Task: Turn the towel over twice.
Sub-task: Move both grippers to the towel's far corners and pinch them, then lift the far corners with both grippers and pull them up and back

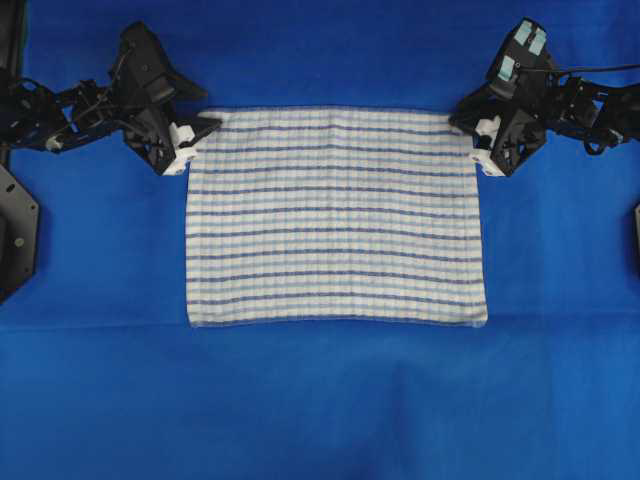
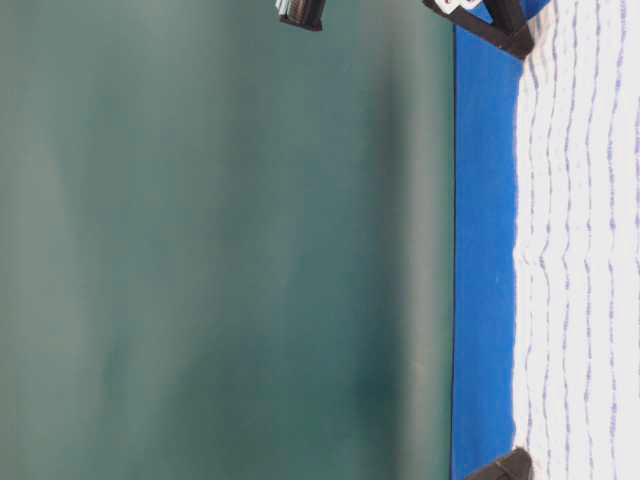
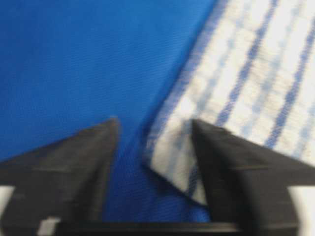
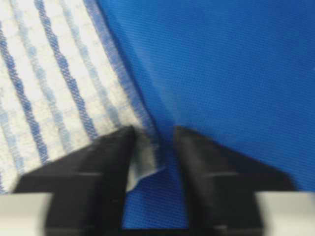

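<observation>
A blue table cover (image 1: 320, 400) spreads across the whole overhead view. On it the towel (image 1: 335, 215) lies flat and unfolded at the centre, its stripes running side to side, its long edges toward twelve and six o'clock.

The left gripper (image 1: 205, 130) sits at the towel's ten o'clock corner, and the right gripper (image 1: 462, 120) at its two o'clock corner, each arm reaching in from its own side.

In the left wrist view the left gripper (image 3: 153, 142) has its jaws apart with a clear gap; the towel corner (image 3: 182, 142) lies in that gap against the right-hand finger (image 3: 236, 167).

In the right wrist view the right gripper (image 4: 153, 147) shows a narrower gap, the towel corner (image 4: 142, 157) lying beside the left-hand finger (image 4: 93, 172); whether either pair is pinching the cloth, I cannot tell.
</observation>
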Tool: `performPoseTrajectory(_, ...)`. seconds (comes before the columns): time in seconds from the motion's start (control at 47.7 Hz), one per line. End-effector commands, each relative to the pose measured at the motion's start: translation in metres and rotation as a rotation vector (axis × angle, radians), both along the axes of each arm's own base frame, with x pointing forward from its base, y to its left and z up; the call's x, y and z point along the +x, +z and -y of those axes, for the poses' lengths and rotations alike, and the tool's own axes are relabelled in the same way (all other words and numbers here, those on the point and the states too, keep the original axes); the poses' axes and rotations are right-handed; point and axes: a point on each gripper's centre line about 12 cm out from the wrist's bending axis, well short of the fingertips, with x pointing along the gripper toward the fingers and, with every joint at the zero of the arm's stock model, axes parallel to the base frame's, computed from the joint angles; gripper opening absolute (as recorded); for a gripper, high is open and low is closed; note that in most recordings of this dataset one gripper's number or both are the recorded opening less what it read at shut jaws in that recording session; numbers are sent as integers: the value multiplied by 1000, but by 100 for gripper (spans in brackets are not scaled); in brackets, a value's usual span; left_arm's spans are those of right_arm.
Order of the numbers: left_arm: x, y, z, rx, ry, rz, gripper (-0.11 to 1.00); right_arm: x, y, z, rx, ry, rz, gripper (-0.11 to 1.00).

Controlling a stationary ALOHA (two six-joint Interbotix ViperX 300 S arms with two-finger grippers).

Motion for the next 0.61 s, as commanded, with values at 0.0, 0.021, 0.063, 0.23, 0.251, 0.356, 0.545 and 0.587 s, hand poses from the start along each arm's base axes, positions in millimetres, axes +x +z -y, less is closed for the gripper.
performPoseTrajectory(0.0,2,1,-2,-10,2,-13,41,2,3,3,-7,-3,7,28)
performPoseTrajectory(0.021,2,1,-2,-12,2,-16,33,1,3,2,-6,-3,5,22)
performPoseTrajectory(0.063,1,0,-1,-14,1,-22,22,1,2,2,-2,-3,-1,12)
performPoseTrajectory(0.23,1,1,-1,-15,0,-25,3,0,2,1,8,-3,-18,5)
performPoseTrajectory(0.251,1,1,-1,-15,0,-25,3,0,1,1,9,-3,-20,5)
performPoseTrajectory(0.356,1,5,-1,-16,0,-26,3,0,4,2,7,-5,-12,5)
performPoseTrajectory(0.545,3,27,-2,-2,-1,-4,3,2,20,3,-19,-7,35,5)
performPoseTrajectory(0.587,4,33,-4,4,1,5,3,2,26,4,-30,-9,50,5)
